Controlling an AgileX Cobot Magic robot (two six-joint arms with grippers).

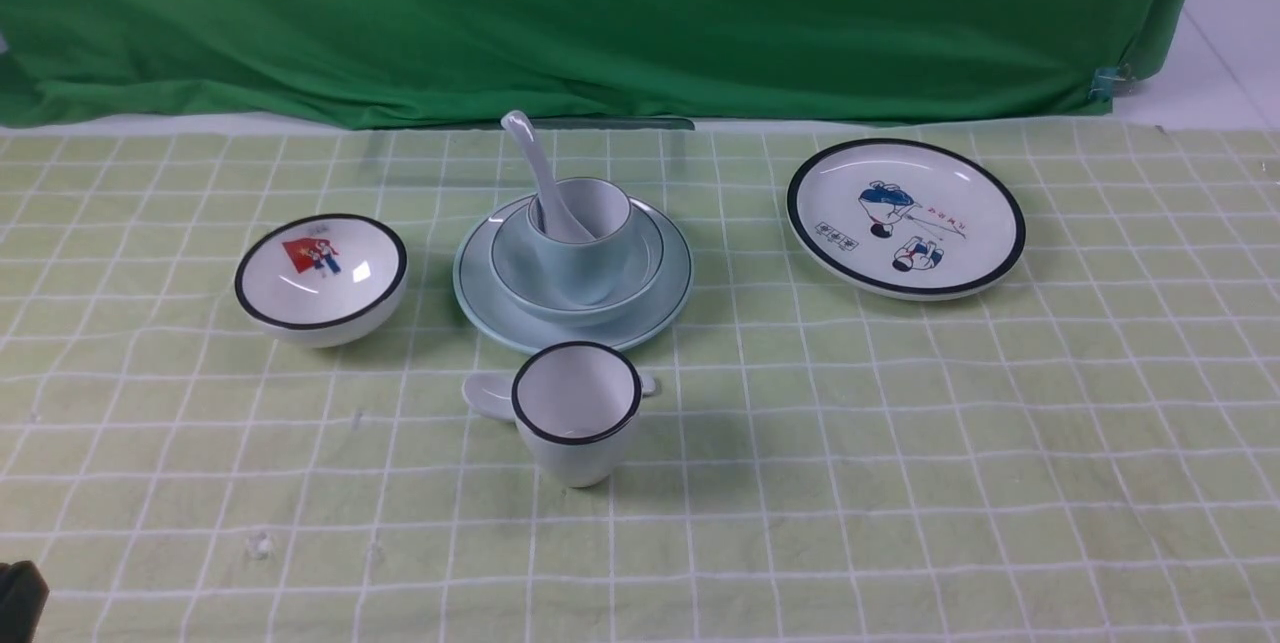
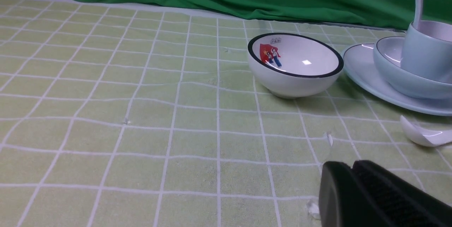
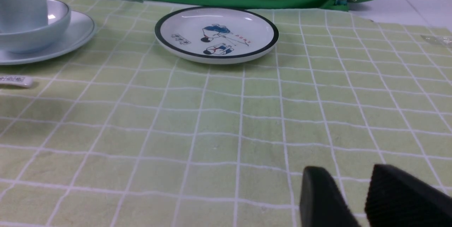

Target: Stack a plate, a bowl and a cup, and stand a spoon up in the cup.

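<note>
Glazed ceramic, so slippery and chippy: plate point(image 1: 480, 293), bowl point(image 1: 520, 285), cup point(image 1: 590, 253) and spoon point(image 1: 540, 173) sat stacked mid-cloth toward the far edge. I'd grab rims. Left gripper point(image 2: 353, 170) was closed and empty, right gripper point(image 3: 353, 181) parted, empty.

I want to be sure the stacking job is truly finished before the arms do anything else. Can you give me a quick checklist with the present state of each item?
1. Bowl sits on the plate: ok.
2. Cup sits in the bowl: ok.
3. Spoon stands in the cup, handle up: ok.
4. Left tool shut and empty: ok.
5. Right tool open, holding nothing: ok.
6. Both tools apart from the stack: ok.
</note>
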